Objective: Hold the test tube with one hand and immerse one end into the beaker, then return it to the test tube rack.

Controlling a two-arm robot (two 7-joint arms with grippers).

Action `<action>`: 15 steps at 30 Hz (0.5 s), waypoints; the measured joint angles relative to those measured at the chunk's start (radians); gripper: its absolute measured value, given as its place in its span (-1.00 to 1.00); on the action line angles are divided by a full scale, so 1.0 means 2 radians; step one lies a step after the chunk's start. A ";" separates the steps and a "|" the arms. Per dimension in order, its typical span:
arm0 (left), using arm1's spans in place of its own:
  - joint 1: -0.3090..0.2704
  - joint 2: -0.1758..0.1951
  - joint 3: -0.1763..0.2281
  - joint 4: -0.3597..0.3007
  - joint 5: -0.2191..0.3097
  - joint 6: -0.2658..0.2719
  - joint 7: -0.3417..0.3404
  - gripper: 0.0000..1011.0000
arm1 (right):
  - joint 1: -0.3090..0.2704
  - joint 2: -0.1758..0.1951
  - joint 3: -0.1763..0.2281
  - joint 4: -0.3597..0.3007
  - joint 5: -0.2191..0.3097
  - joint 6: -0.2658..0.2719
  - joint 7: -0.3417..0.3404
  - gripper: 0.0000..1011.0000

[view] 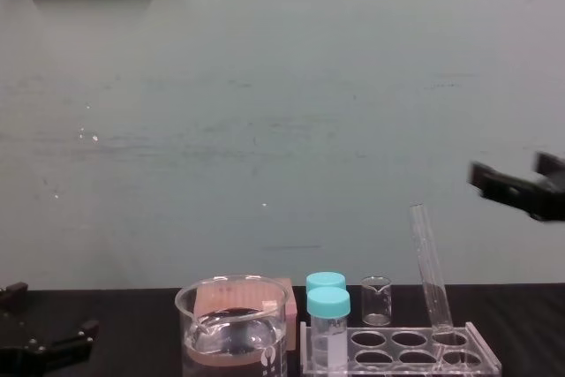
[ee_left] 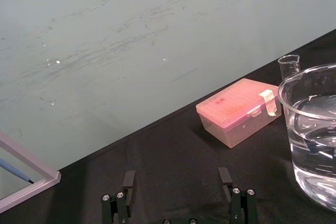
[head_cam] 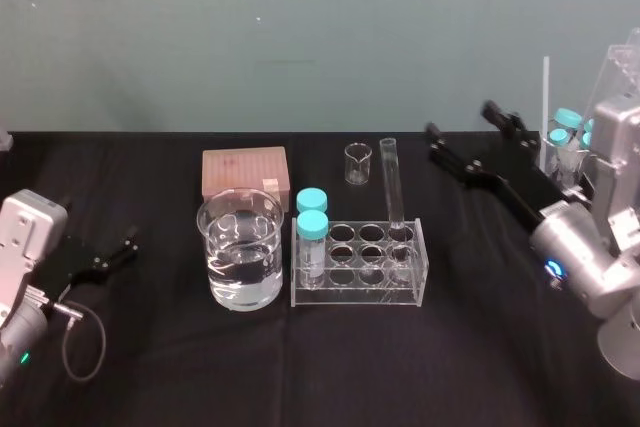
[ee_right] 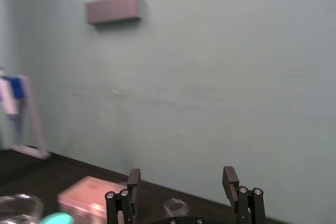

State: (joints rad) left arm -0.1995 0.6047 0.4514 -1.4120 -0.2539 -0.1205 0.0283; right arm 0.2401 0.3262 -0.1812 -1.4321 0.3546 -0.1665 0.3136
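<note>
The test tube [head_cam: 390, 185] stands in a back right hole of the clear test tube rack [head_cam: 352, 298], leaning slightly, and nothing touches it; it also shows in the chest view [view: 430, 271]. Left of the rack [view: 484, 361] stands the beaker [head_cam: 240, 247], part full of clear liquid [view: 231, 328] [ee_left: 315, 129]. My right gripper [head_cam: 462, 122] hangs open above and to the right of the tube, with nothing between its fingers [ee_right: 181, 174] [view: 509, 171]. At the table's left side my left gripper [head_cam: 125, 243] rests low and open, also with nothing in it [ee_left: 177, 174].
Two teal-capped vials [head_cam: 312, 229] occupy the rack's left end. A pink box [head_cam: 245, 172] lies behind the beaker, and a tiny beaker [head_cam: 357, 163] stands behind the rack. More teal-capped items [head_cam: 567, 127] sit at the far right edge. The wall runs close behind the table.
</note>
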 joint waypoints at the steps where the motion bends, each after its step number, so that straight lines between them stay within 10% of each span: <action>1: 0.000 0.000 0.000 0.000 0.000 0.000 0.000 0.98 | -0.009 0.001 0.007 -0.002 -0.005 0.003 -0.011 0.98; 15: 0.000 0.000 0.000 0.000 0.000 0.000 0.000 0.98 | -0.045 -0.009 0.025 0.030 -0.041 0.033 -0.046 0.98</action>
State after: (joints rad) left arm -0.1995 0.6047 0.4514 -1.4120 -0.2539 -0.1205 0.0283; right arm 0.1508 0.3088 -0.1307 -1.3720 0.2718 -0.1012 0.2209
